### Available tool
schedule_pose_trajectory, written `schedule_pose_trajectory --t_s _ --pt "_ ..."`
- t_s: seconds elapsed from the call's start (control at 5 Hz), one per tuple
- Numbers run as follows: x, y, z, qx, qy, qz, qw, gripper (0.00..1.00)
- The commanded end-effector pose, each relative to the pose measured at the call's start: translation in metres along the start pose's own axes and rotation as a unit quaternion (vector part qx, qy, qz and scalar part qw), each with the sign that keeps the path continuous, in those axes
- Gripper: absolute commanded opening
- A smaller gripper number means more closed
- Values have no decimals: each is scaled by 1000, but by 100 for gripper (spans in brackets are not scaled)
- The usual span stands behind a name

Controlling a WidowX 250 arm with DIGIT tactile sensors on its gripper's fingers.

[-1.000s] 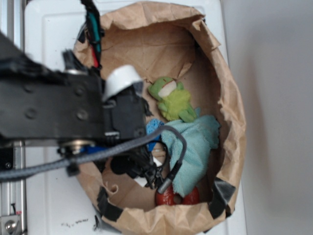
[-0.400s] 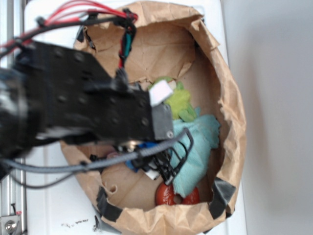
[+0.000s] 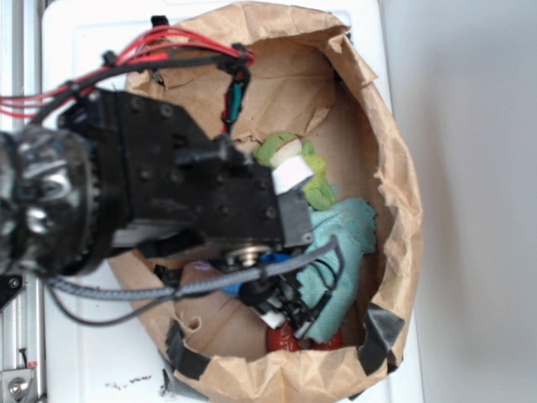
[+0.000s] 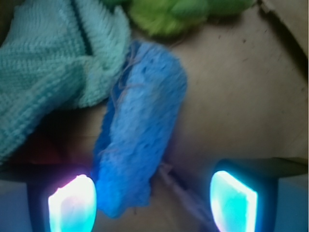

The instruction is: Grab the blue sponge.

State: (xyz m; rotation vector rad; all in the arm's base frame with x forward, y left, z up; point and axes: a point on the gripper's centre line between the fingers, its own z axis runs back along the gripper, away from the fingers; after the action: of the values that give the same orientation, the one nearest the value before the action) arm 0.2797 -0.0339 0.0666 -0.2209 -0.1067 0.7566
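From outside, I am watching my arm covering the left-middle part of the paper bag (image 3: 394, 193); only a sliver of the blue sponge (image 3: 270, 257) is peeking out beneath it. At the wrist, the pincer (image 4: 152, 203) is hanging spread, and the sponge is lying between its fingers nearer the left one, long axis running ahead toward the green toy (image 4: 183, 12).

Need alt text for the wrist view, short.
A blue sponge lies on brown paper between the open claw's two glowing fingertips, nearer the left one. A teal cloth overlaps its upper left, and a green plush toy sits above.
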Motion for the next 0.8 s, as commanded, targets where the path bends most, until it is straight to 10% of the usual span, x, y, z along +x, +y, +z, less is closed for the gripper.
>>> schedule_pose_trajectory --t_s 0.0,0.4,0.6 --pt "11 -13 10 -6 -19 -13 1000 100" --pt "7 -13 -21 58 -9 -17 998 100" --pt "6 -7 -25 81 3 -23 996 0"
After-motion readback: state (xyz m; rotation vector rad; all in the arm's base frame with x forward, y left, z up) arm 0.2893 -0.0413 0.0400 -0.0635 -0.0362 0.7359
